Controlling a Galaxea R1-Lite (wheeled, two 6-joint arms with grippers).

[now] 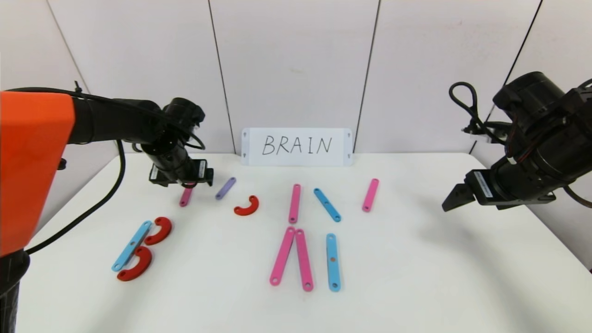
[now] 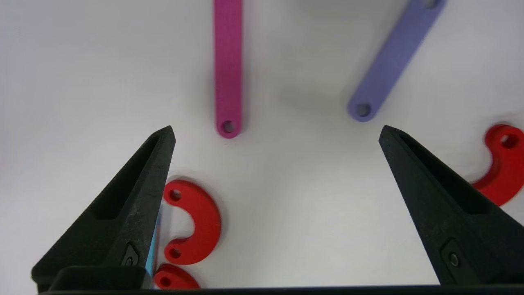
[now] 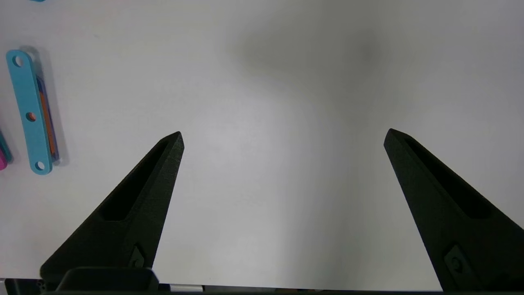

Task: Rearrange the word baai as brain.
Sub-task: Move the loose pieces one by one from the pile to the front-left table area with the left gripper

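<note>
The letter pieces lie flat on the white table (image 1: pixel 416 259). At the left, a light-blue strip (image 1: pixel 132 245) with two red half-rings (image 1: pixel 158 230) (image 1: pixel 135 264) forms a B. My left gripper (image 1: pixel 186 184) hovers open and empty over the far end of a short pink strip (image 1: pixel 186 196), beside the purple strip (image 1: pixel 225 188) and a loose red half-ring (image 1: pixel 246 206). In the left wrist view the gripper (image 2: pixel 277 133) has the pink strip (image 2: pixel 228 69) and the purple strip (image 2: pixel 395 57) ahead of its tips. My right gripper (image 1: pixel 455 196) (image 3: pixel 283 137) hangs open and empty at the right.
A white card (image 1: pixel 297 146) with handwritten BRAIN stands at the back. In the middle lie a pink strip (image 1: pixel 294 203), a light-blue strip (image 1: pixel 327 204), a pink strip (image 1: pixel 370 194), two pink strips joined at the top (image 1: pixel 282 255) (image 1: pixel 304 260), and a light-blue strip (image 1: pixel 333 262) (image 3: pixel 30 112).
</note>
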